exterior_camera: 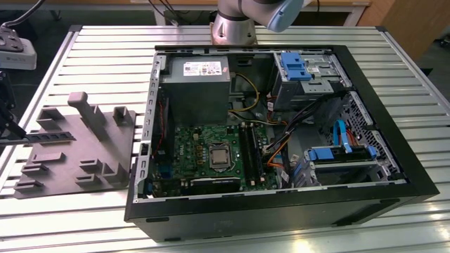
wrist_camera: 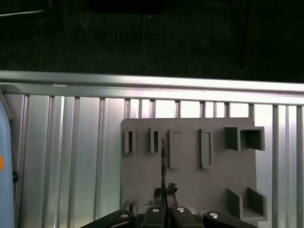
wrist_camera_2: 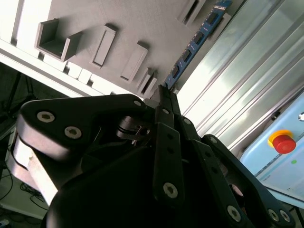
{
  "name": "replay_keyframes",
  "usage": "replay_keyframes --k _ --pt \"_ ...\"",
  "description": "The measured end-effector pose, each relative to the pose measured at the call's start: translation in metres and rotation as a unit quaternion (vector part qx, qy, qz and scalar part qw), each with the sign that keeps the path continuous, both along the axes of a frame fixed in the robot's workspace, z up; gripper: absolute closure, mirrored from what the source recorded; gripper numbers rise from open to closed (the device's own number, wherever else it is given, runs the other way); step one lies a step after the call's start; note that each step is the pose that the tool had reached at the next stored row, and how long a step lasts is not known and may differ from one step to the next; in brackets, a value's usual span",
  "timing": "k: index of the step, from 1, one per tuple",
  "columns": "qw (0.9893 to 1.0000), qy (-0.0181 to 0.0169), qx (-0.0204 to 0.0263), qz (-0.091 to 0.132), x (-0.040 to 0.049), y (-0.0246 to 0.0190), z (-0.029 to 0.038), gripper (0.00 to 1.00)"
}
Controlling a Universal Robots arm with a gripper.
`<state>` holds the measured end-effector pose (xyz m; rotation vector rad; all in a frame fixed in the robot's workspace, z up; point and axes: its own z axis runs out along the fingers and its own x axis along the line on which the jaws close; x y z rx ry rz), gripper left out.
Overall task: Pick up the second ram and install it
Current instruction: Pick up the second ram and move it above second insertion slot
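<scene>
The gripper [wrist_camera_2: 163, 95] has its fingers [wrist_camera_2: 167, 137] closed tight on one end of the second ram [wrist_camera_2: 197, 40]. The stick juts straight out from them, edge-on, over the grey holder tray [wrist_camera: 142, 175]. In the exterior view the second ram [exterior_camera: 50, 137] sits above that tray near the worktop's [exterior_camera: 98, 47] edge on the exterior view's left, apart from the open computer case [exterior_camera: 281, 211] and its motherboard [exterior_camera: 193, 153].
</scene>
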<state>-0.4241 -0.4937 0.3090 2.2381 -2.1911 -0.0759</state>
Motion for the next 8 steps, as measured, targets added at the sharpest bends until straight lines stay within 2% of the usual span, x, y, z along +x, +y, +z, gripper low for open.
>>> replay_keyframes --k 8 --pt "1.0000 0.0000 0.0001 0.000 0.0000 0.0000 0.0099 0.88"
